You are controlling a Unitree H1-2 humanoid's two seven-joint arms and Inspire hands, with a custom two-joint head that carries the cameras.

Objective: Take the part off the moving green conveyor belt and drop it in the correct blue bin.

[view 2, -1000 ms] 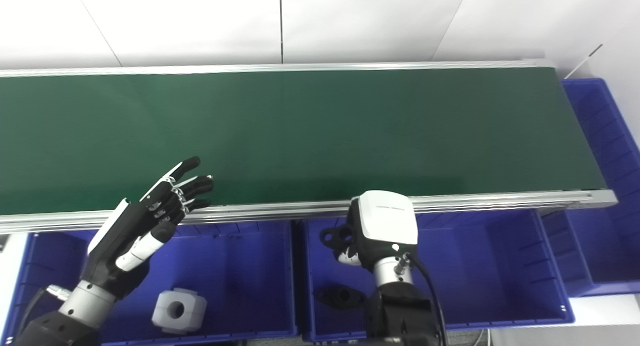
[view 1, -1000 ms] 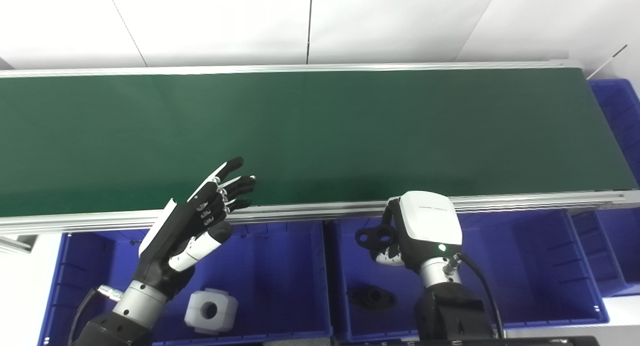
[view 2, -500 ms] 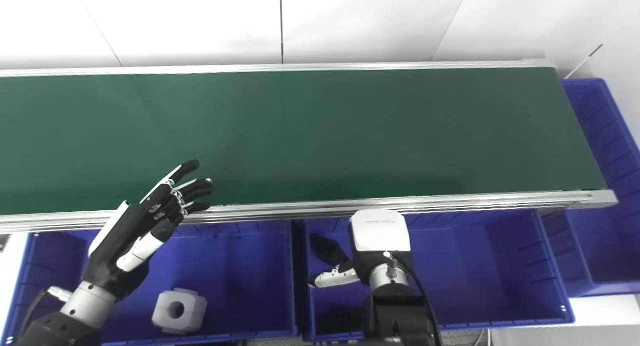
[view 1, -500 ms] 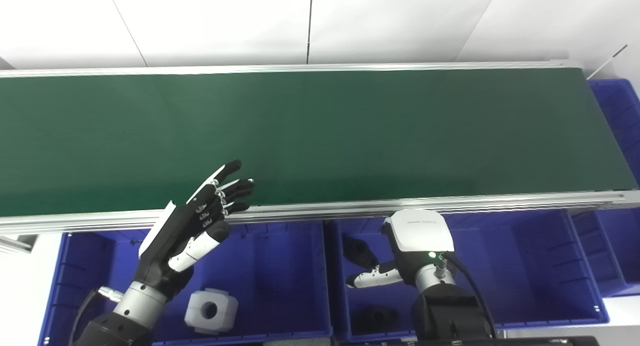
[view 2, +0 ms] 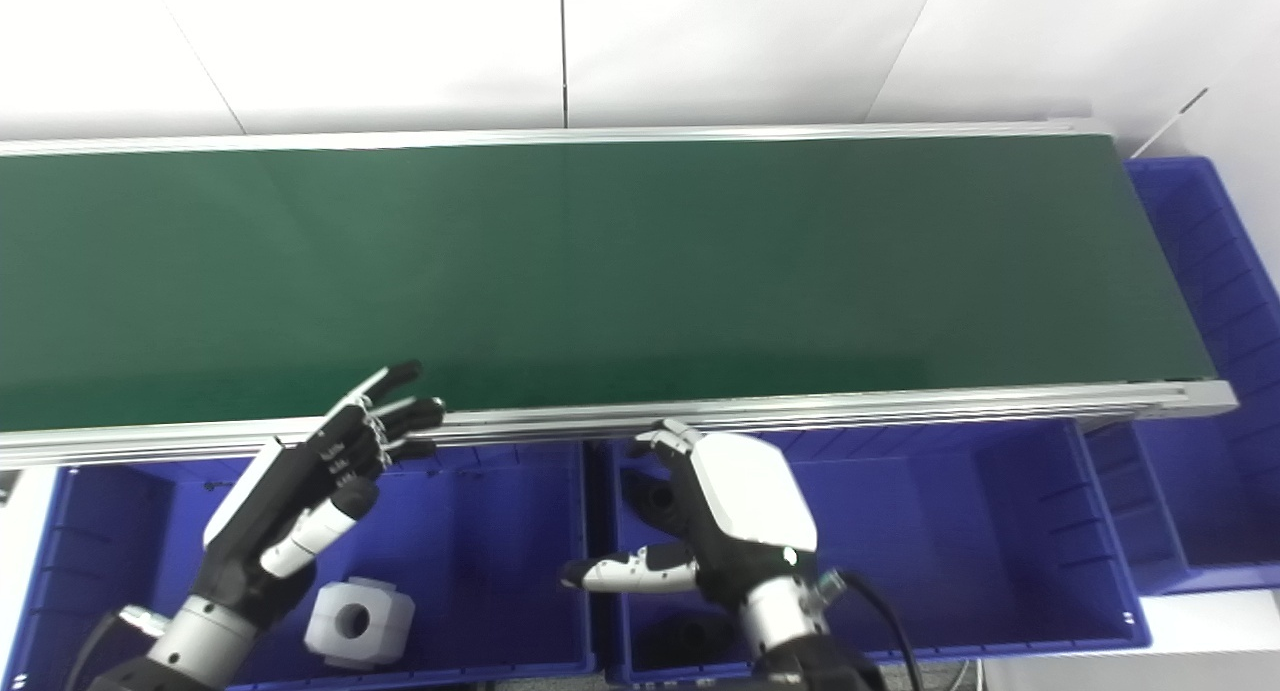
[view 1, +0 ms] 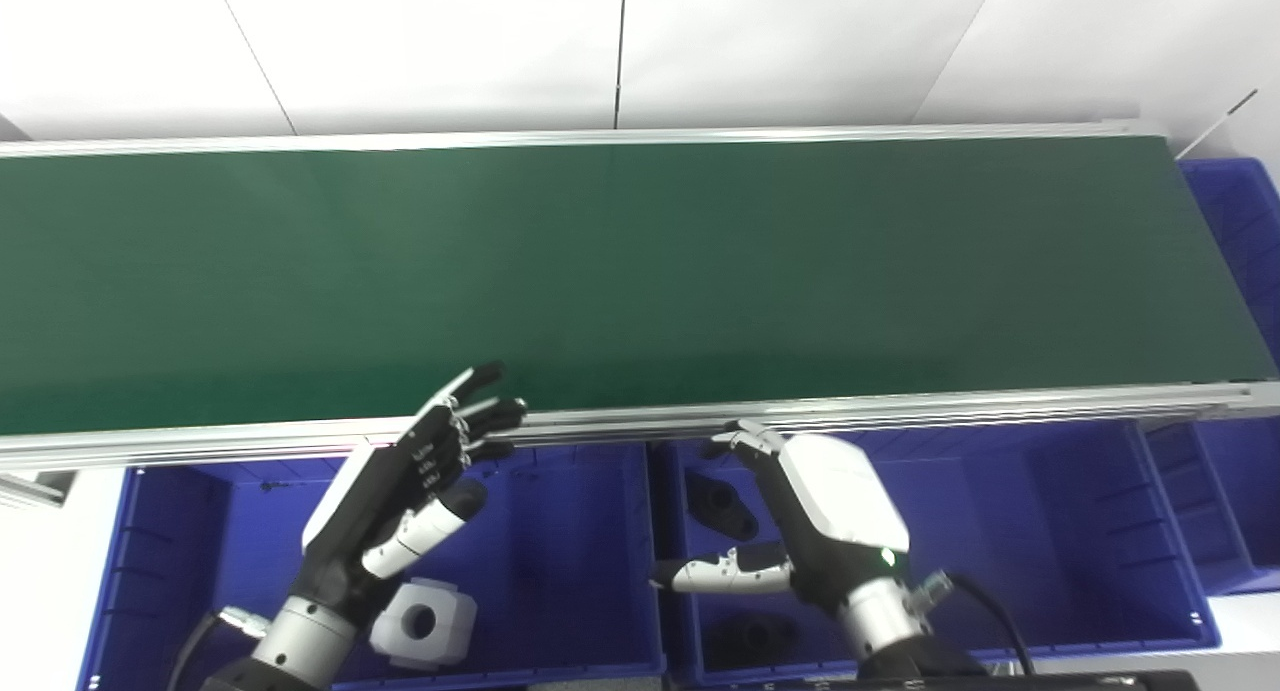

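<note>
White walls back my green conveyor belt (view 1: pixel 640 271), and my right hand (view 1: pixel 820 511), fingers released, hovers over the middle blue bin (view 1: pixel 1050 531) holding two black flanged parts (view 1: pixel 722 501).

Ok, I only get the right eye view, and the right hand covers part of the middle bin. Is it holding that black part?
Observer: No. The left eye view shows the black part lying on the floor of the middle bin, left of the open right hand.
Operator: And the second black part, by the wrist?
Observer: The left eye view shows more of the second black part. It lies by the bin's near wall, left of the wrist.
Operator: My picture cuts off the left bin's outer corner.
Observer: The left eye view shows the left bin whole on that side, with a white surface beyond its wall.
</note>
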